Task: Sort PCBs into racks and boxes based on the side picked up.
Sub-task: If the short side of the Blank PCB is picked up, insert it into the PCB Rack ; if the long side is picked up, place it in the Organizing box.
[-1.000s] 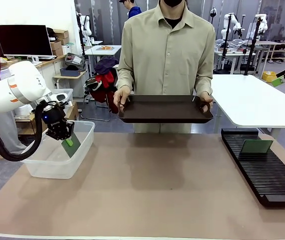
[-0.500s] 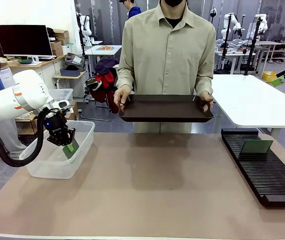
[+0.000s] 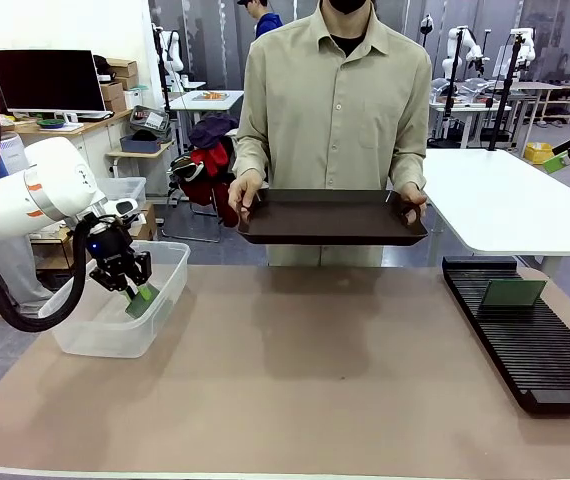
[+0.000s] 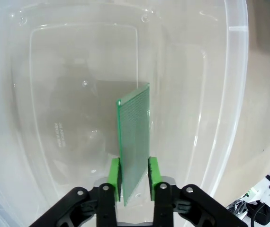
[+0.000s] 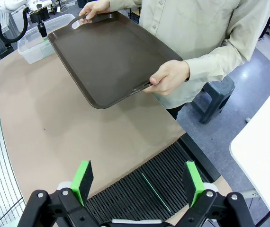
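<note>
- Right now the left gripper [image 4: 134, 176] hangs inside the clear box [image 3: 170, 262] at the table's left edge, its green pads [image 4: 114, 171] either side of the upper end of a PCB [image 4: 135, 131]; whether they pinch it or have just parted, I cannot tell.
- Risk: if let go edge-up, the board may tip against the box wall rather than lie flat; lifting out crooked could catch the rim.
- Room: straight up from the box is open; the table's middle is bare.
- Over the rack [image 3: 535, 350] on the table's right edge, the right gripper [image 5: 137, 180] hovers with jaws wide apart and nothing between them.
- A second PCB [image 3: 511, 292] stands slotted at the rack's far end.
- Between the arms, the person's dark tray [image 3: 330, 218] juts over the table's far edge, so a reach there could strike it.
</note>
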Tool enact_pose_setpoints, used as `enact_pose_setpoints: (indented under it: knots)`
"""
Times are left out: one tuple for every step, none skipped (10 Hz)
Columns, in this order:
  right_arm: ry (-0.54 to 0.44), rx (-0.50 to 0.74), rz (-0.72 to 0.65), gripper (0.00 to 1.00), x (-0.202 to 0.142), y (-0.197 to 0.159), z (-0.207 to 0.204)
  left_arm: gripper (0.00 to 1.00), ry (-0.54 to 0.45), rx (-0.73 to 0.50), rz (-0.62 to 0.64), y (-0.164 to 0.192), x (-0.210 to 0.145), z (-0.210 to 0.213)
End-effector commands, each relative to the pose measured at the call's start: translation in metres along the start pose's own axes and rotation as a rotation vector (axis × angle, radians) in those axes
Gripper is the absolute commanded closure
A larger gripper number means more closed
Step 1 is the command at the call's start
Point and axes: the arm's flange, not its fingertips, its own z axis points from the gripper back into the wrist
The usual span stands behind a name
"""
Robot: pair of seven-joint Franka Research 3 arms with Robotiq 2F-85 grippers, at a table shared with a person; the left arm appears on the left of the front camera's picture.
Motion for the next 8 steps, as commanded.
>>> enact_pose_setpoints:
  knots:
    - [0.004,0.0,-0.001,0.0,0.001,-0.001,-0.002,0.53,-0.017,0.019,-0.034,0.001,-0.007,0.01]
    - [0.004,0.0,-0.001,0.0,0.001,-0.001,-0.002,0.18,-0.017,0.041,-0.04,0.0,-0.009,0.015]
    - [0.004,0.0,-0.001,0.0,0.001,-0.001,-0.002,0.33,-0.029,0.049,-0.037,-0.002,-0.01,0.018]
    - [0.004,0.0,-0.001,0.0,0.001,-0.001,-0.002,0.0,-0.024,0.061,-0.045,-0.002,-0.01,0.022]
    - [0.004,0.0,-0.001,0.0,0.001,-0.001,-0.002,0.14,-0.024,0.067,-0.057,-0.003,-0.01,0.026]
    - [0.004,0.0,-0.001,0.0,0.001,-0.001,-0.002,0.0,-0.025,0.081,-0.069,-0.005,-0.01,0.029]
    - [0.004,0.0,-0.001,0.0,0.001,-0.001,-0.002,0.0,-0.037,0.097,-0.084,-0.008,-0.012,0.031]
    - [0.004,0.0,-0.001,0.0,0.001,-0.001,-0.002,0.0,-0.051,0.111,-0.103,-0.011,-0.013,0.035]
